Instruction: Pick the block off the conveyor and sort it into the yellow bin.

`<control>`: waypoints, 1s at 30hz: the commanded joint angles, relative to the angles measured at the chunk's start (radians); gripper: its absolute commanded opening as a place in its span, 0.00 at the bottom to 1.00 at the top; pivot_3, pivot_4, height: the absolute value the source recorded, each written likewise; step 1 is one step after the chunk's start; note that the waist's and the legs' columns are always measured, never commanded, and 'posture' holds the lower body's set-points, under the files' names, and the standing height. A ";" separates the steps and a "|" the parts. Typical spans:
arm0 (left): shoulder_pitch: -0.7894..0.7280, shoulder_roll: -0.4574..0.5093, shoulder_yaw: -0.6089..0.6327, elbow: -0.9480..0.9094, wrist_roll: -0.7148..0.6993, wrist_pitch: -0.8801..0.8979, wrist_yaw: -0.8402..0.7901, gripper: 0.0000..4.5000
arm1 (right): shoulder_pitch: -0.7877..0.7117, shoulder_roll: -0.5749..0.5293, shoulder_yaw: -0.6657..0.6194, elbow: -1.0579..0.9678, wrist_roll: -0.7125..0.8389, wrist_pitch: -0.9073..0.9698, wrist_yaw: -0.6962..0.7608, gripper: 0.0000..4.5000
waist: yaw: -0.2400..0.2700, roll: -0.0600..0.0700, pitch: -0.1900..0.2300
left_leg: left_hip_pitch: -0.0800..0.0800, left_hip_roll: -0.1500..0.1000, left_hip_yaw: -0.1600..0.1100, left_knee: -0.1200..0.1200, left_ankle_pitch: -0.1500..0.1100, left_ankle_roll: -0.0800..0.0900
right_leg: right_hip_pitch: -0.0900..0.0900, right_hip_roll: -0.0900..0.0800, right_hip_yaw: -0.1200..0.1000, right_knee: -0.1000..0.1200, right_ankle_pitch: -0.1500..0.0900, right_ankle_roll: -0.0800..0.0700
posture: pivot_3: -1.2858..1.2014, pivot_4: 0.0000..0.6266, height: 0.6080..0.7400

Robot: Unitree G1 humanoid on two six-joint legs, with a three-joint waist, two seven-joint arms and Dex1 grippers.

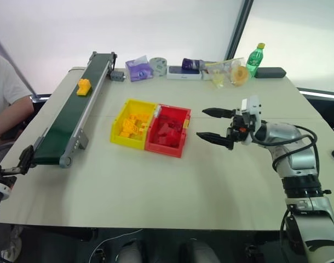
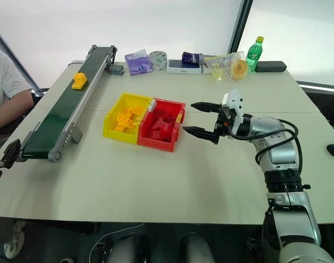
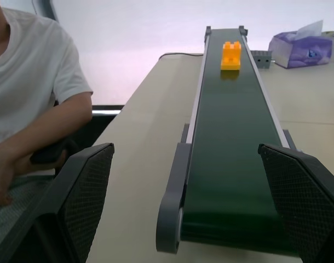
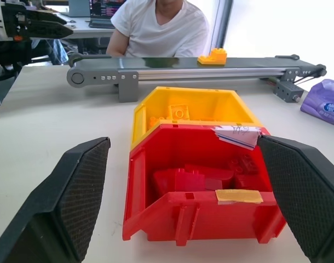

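Left end effector (image 3: 186, 205), fingers spread wide and empty, hung just off the near end of the conveyor (image 1: 63, 123), at the bench's (image 1: 156, 186) near left edge, its two fingers standing to either side of the belt's end roller when seen from the left wrist. Right end effector (image 1: 213, 125), likewise wide open and empty, hovered over the bench on the right, pointing leftward at the red bin (image 1: 168, 131) but apart from it; the right wrist view looked between its fingers (image 4: 74, 192) at that bin's near wall.

The red bin held red bricks and stood joined side by side with the yellow bin (image 1: 133, 123), which held several yellow bricks and lay on the conveyor's side of the pair. The conveyor ran along the left part of the bench, from the near left edge toward the far edge.

The block (image 1: 84, 86) lay on the belt in its far half, well apart from both end effectors and from the yellow bin.

At the far edge of the bench stood a purple tissue pack (image 1: 138, 68), a roll of tape (image 1: 158, 66), a green bottle (image 1: 255, 59) and a dark case (image 1: 270, 72). A person in a white shirt (image 3: 30, 76) sat at the left of the bench.
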 commanded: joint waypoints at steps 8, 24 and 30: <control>-0.071 0.046 -0.028 0.004 -0.003 0.015 -0.018 0.99 | -0.002 -0.004 -0.023 -0.043 0.023 0.006 -0.002 1.00 | 0.000 0.000 0.000 | 0.000 0.000 0.000 0.000 0.000 0.000 | 0.000 0.000 0.000 0.000 0.000 0.000 | 0.52 0.24 1.00; -0.500 0.194 -0.310 0.359 0.127 0.142 -0.018 0.99 | 0.011 0.034 0.002 -0.148 0.072 0.080 -0.013 1.00 | 0.002 0.000 0.000 | 0.000 0.000 0.000 0.000 0.000 0.000 | -0.001 0.001 0.000 0.000 0.000 0.000 | 0.52 0.24 1.00; -0.661 0.210 -0.347 0.592 0.148 0.161 -0.056 0.99 | 0.027 0.027 -0.011 -0.158 0.069 0.077 -0.024 1.00 | 0.002 0.000 0.000 | 0.000 0.000 0.001 0.000 0.001 -0.003 | -0.001 0.002 -0.001 0.000 0.000 0.000 | 0.52 0.24 1.00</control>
